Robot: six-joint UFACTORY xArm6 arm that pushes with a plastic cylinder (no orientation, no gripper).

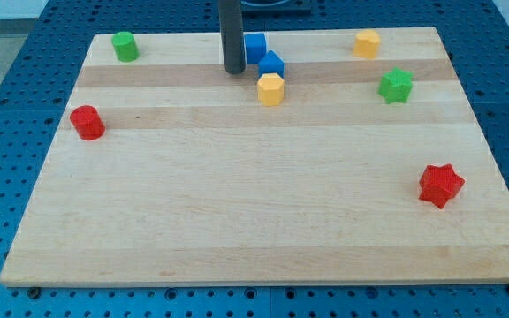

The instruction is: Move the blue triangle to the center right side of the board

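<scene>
The blue triangle (pixel 271 64) lies near the view's top centre of the wooden board (pixel 263 221). A blue cube-like block (pixel 254 47) sits just above and left of it, touching or nearly so. My tip (pixel 234 71) is the lower end of the dark rod, just left of the blue triangle, with a small gap. A yellow hexagon block (pixel 271 89) sits right below the blue triangle.
A green cylinder (pixel 125 46) is at the top left. A red cylinder (pixel 87 122) is at the left edge. A yellow block (pixel 367 42) is at the top right. A green star (pixel 396 86) is on the right. A red star (pixel 440 185) is at the lower right.
</scene>
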